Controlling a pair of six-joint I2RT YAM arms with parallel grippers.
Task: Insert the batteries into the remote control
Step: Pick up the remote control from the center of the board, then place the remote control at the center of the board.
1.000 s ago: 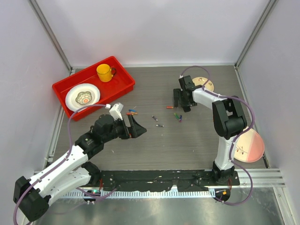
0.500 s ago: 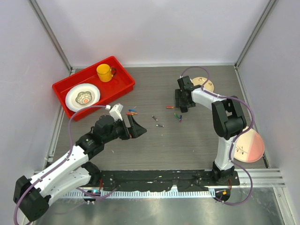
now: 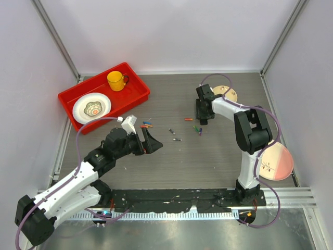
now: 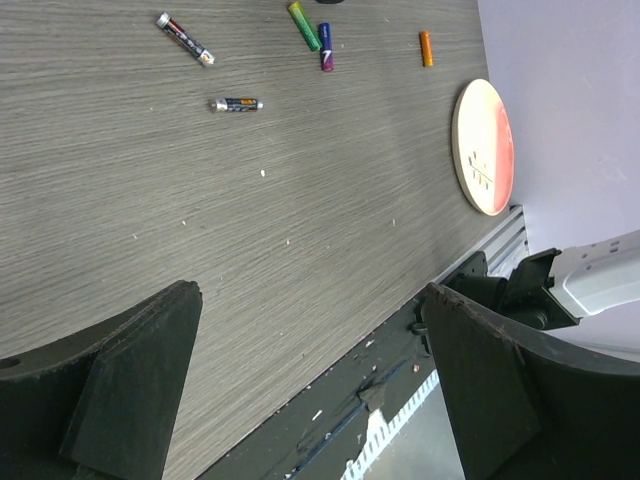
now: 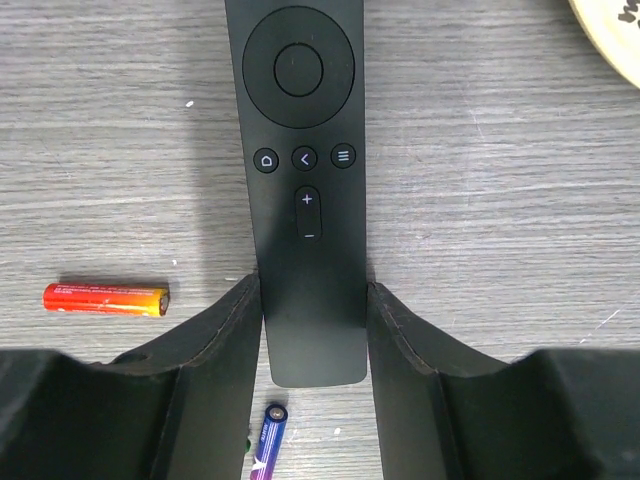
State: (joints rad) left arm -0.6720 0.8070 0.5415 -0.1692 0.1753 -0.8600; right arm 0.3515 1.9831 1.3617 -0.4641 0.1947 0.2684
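Right gripper [image 5: 312, 295]: fingers clamped on the two long edges of the remote control [image 5: 300, 150], at its tail end only. Remote lies flat on the desk [image 3: 218, 156], button face up, right of centre in the far half.

Left gripper [image 4: 310, 300]: jaws wide apart, empty, hanging over bare desk toward the near left, close to a few orange and blue batteries.

Loose cells: orange battery [image 5: 105, 298] near the right gripper's finger, purple-blue battery [image 5: 267, 430] just beside the remote's tail. Two dark batteries [image 4: 236, 104] lie nearer mid-desk.

Risks, as judged:
- Hold is at one end of a slim, smooth bar, so on lifting, the head may droop or twist out
- No battery slot shows on this face, so it is presumably underneath. A turn-over is needed, and a handover could drop it
- Any sideways drag may knock the purple-blue cell, and round cells roll toward the desk edges
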